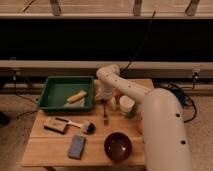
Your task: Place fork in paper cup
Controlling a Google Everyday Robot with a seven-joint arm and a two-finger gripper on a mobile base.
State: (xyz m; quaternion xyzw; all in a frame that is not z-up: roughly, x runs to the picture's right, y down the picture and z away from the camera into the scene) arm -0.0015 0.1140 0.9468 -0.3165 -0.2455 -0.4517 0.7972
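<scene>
We've got the green tray (56, 91) at the far left of the desk (45, 149), a yellow object (76, 96) lying in it; the paper cup (126, 105) stands upright right of centre, its inside too dim for us to read; a dark red bowl (118, 146) sits at the near edge; the fork (105, 117) lies flat on the desk just left of the cup, long axis near to far, tine end unclear; the gripper (106, 97) hangs open over its far end, gripping nothing.
</scene>
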